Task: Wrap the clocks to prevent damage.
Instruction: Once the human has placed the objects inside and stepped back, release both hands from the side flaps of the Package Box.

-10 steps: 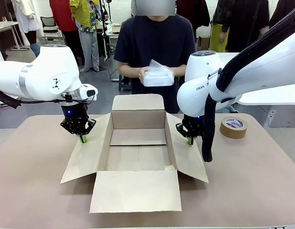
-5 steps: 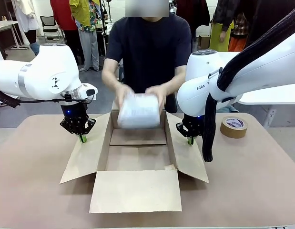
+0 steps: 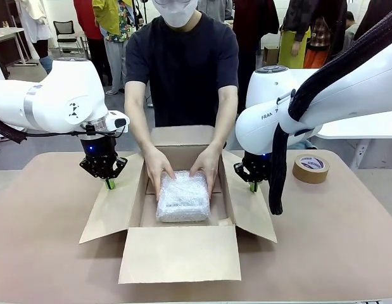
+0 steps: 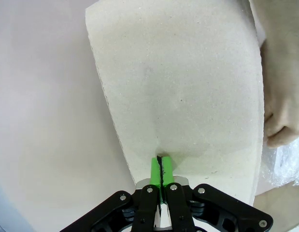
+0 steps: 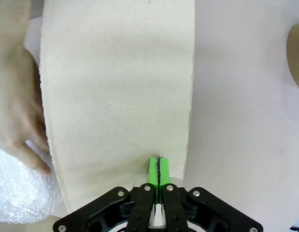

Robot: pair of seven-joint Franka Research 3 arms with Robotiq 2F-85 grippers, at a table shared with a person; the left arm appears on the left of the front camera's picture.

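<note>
An open cardboard box (image 3: 180,254) lies mid-table with its flaps spread. A bubble-wrapped bundle (image 3: 183,197) rests on the box floor, and the person's two hands (image 3: 158,171) press on its sides. The clock inside the wrap is hidden. My left gripper (image 3: 109,183) is shut and rests on top of the left flap (image 4: 188,87), green pads together (image 4: 160,166). On the opposite side, the right flap (image 5: 120,82) is pressed from above by my right gripper (image 3: 253,187), also shut (image 5: 159,169). Bubble wrap (image 5: 19,193) and a hand (image 5: 14,101) show beside that flap.
A roll of brown tape (image 3: 310,168) lies on the table to the right of my right arm. The brown tabletop (image 3: 347,253) is bare in front of and beside the box. The person stands at the far edge, with other people behind.
The person has brought the wrapped bundle down from chest height into the box and now holds it on the box floor. Both grippers have stayed on the flaps.
</note>
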